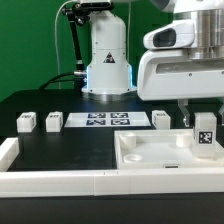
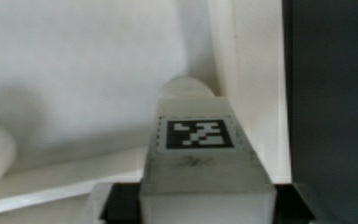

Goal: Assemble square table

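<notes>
End effector (image 1: pixel 203 122): pinching the held leg (image 1: pixel 204 133) between its two fingers (image 2: pixel 119 205), one on each side of the block.
Held leg: a white block, upright, its black-and-white tag facing the exterior camera; the wrist view shows another tag, on the leg's far side, square on (image 2: pixel 197 135).
Table top (image 1: pixel 150 160): lies flat on the desk (image 1: pixel 70 145) at the exterior view's right, raised rim upward.
Leg against top: the held leg is at the top's corner on the exterior view's right, close to the rim (whether it touches the surface, I cannot tell).
Wrist view: the white table top (image 2: pixel 69 80) fills one side and the black desk (image 2: pixel 336 100) the other.
Loose legs: the first leg (image 1: pixel 26 122) and second leg (image 1: pixel 53 121) stand near each other toward the exterior view's left; the third leg (image 1: pixel 160 119) sits just beside the marker board's right end.
Marker board (image 1: pixel 103 120): flat on the desk, between the second leg and third leg.
Border rail (image 1: pixel 50 182): along the near edge.
</notes>
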Robot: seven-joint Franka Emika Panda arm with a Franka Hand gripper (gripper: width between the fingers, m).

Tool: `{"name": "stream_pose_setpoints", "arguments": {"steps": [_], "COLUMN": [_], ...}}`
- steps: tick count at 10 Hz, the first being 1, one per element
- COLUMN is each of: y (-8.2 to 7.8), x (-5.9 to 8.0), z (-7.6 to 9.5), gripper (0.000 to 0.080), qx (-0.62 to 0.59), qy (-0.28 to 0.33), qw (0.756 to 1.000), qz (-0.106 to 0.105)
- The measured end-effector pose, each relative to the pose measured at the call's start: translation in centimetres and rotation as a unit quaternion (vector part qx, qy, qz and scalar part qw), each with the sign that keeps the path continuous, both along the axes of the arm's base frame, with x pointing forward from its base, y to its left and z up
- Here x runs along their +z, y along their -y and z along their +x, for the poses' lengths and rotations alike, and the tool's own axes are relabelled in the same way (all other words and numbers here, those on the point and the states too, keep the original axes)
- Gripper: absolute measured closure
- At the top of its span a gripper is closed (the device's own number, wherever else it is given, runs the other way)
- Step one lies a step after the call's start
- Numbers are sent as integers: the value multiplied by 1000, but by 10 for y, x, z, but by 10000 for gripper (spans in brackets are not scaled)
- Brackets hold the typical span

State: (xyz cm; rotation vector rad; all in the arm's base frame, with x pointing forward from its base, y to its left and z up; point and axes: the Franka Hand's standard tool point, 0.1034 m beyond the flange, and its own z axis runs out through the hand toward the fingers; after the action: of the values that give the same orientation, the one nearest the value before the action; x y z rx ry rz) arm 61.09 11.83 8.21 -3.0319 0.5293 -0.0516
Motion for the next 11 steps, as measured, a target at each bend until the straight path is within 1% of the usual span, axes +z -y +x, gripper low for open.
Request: {"name": "stream_pose_setpoints", "arguments": {"steps": [2,4,5,7,8,9,10,11], "y": [-1,-1,-1,-1,-1,-2,-4,-4], "x": [0,-1,-1,-1,-1,-1,-1,-1], "z": [-1,-2,-3,-2,-2,-3,-3,-3], "gripper": [508,508,508,508,508,431,296,296], "qx": [-101,-187,-233,-264,-297,-328,-333,-318], "qy": [-8,-17,-24,-25,-27,-29,-31,-30], "qw": [995,982,972,964,954,944,942,947], "qz": [0,1,1,4,5,8,11,10]}}
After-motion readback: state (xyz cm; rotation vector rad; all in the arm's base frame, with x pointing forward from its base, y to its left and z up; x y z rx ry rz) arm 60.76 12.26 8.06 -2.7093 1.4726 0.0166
